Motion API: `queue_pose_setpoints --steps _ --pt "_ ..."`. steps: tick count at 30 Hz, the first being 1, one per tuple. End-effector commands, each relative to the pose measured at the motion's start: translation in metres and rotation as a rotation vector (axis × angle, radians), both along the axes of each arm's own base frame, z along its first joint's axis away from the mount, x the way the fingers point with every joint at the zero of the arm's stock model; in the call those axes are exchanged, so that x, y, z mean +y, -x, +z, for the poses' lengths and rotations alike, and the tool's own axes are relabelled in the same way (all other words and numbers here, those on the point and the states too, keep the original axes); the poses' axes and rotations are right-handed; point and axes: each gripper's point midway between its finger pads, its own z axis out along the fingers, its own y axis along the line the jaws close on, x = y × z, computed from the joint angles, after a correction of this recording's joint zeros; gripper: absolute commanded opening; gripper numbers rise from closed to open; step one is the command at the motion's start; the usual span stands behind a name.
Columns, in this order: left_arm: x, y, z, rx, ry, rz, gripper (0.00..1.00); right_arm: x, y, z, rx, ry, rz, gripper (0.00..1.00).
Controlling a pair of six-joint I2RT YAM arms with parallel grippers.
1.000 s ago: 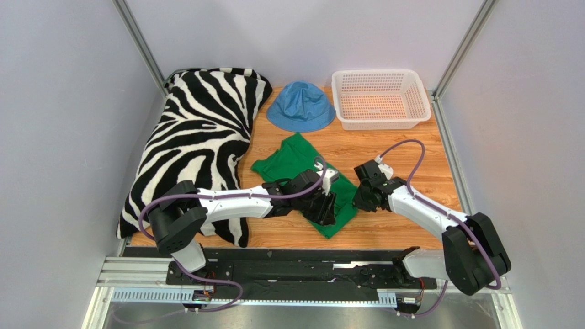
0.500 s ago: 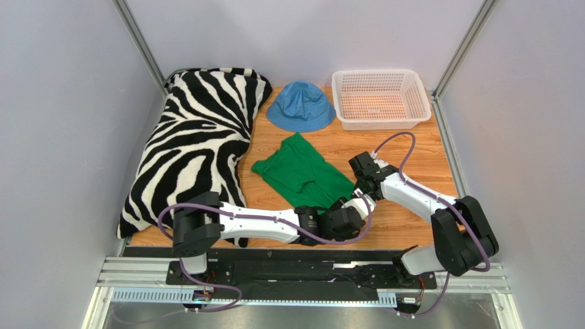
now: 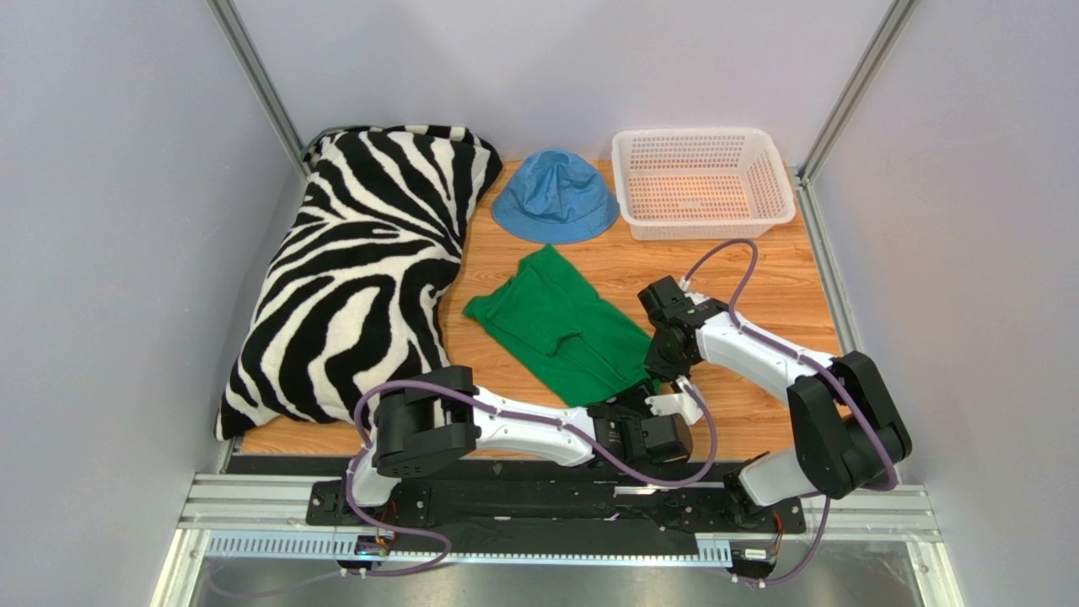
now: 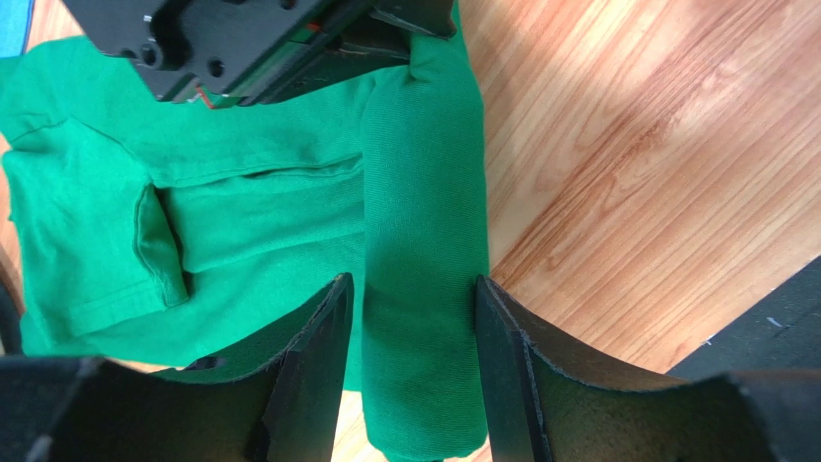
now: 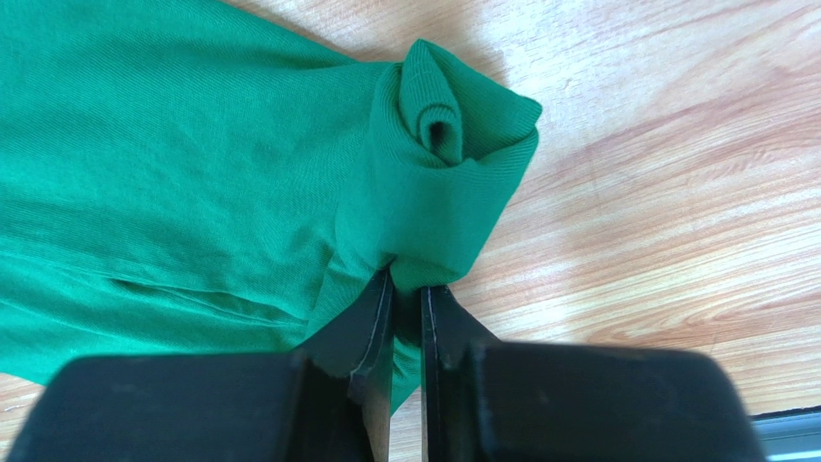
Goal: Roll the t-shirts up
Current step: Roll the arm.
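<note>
Left wrist view: green t-shirt (image 4: 241,212) part-rolled, just beside zebra pillow (image 3: 367,266) | left gripper (image 4: 410,284) spread, jaws astride its rolled edge | right gripper (image 5: 407,284) clamped on that edge's end | step: rolling | next: probably close left, turn onto the flat cloth.
</note>
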Motion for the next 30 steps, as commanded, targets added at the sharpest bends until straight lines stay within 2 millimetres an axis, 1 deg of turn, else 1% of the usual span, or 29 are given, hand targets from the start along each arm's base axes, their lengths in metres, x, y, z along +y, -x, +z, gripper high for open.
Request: queue_pose_setpoints --steps 1,3,5,6,7,9,10,12,13,14,15,16,17,18,19,20,21,22,23,24,25,26,27,30 --pt "-0.007 0.000 0.002 -0.034 -0.008 -0.014 0.56 -0.004 0.010 -0.010 0.057 0.038 0.014 0.00" --pt "-0.008 0.002 -0.003 -0.022 0.000 -0.019 0.54 -0.004 0.010 -0.010 0.057 0.038 0.014 0.00" --pt "-0.006 0.003 -0.009 -0.008 0.003 -0.014 0.50 -0.004 0.010 -0.010 0.055 0.038 0.013 0.00" --pt "-0.006 0.005 -0.009 -0.003 0.008 -0.016 0.48 -0.004 0.010 -0.009 0.053 0.037 0.013 0.00" --pt "-0.005 0.005 -0.012 0.002 0.010 -0.014 0.40 -0.004 0.010 -0.009 0.053 0.037 0.011 0.00" --pt "-0.004 0.006 -0.012 0.011 0.021 -0.005 0.29 -0.004 0.010 -0.008 0.045 0.035 0.009 0.00" --pt "-0.005 0.008 -0.014 0.031 0.038 -0.006 0.19 -0.004 0.010 -0.007 0.043 0.032 0.009 0.00" --pt "-0.007 0.011 -0.010 0.058 0.073 -0.010 0.13 -0.003 0.009 -0.004 0.030 0.025 0.011 0.01" --pt "-0.006 0.013 -0.014 0.100 0.096 -0.008 0.08 -0.004 0.009 -0.004 0.024 0.025 0.010 0.04" --pt "-0.007 0.014 -0.009 0.122 0.124 -0.009 0.07 -0.004 0.009 -0.002 0.017 0.023 0.010 0.06" --pt "-0.007 0.015 -0.008 0.145 0.145 -0.008 0.05 -0.003 0.007 0.000 0.007 0.018 0.006 0.09" --pt "-0.007 0.018 -0.013 0.201 0.175 -0.010 0.03 -0.003 0.006 0.003 -0.008 0.014 0.005 0.15" --pt "-0.008 0.018 -0.005 0.233 0.215 -0.012 0.03 -0.003 0.005 0.006 -0.020 0.009 0.006 0.19" --pt "-0.004 0.025 -0.013 0.300 0.224 -0.033 0.02 -0.003 0.004 0.008 -0.031 0.005 0.006 0.27" --pt "-0.007 0.027 -0.010 0.343 0.274 -0.025 0.02 -0.002 0.002 0.014 -0.057 -0.007 0.006 0.31" --pt "-0.005 0.020 -0.004 0.374 0.314 -0.009 0.01 -0.001 0.000 0.017 -0.073 -0.014 0.006 0.35" --pt "-0.001 0.028 -0.011 0.449 0.323 -0.028 0.01 0.001 -0.002 0.020 -0.094 -0.026 0.009 0.42" --pt "-0.004 0.027 -0.009 0.494 0.375 -0.014 0.01 0.001 -0.004 0.027 -0.127 -0.041 0.009 0.46" --pt "0.000 0.020 -0.005 0.526 0.410 0.003 0.01 0.001 -0.005 0.031 -0.146 -0.049 0.008 0.50" --pt "0.002 0.027 -0.010 0.596 0.426 -0.018 0.01 0.002 -0.007 0.036 -0.172 -0.062 0.006 0.55" --pt "0.000 0.026 -0.008 0.636 0.466 -0.005 0.01 0.001 -0.007 0.038 -0.187 -0.067 0.009 0.57" --pt "0.002 0.025 -0.008 0.661 0.484 0.004 0.00 0.002 -0.009 0.048 -0.229 -0.088 0.011 0.59" --pt "0.003 0.027 -0.010 0.734 0.518 0.004 0.00 0.003 -0.011 0.053 -0.255 -0.100 0.009 0.62" --pt "0.007 0.028 -0.012 0.856 0.580 0.005 0.00 0.001 -0.009 0.063 -0.321 -0.137 -0.005 0.63"
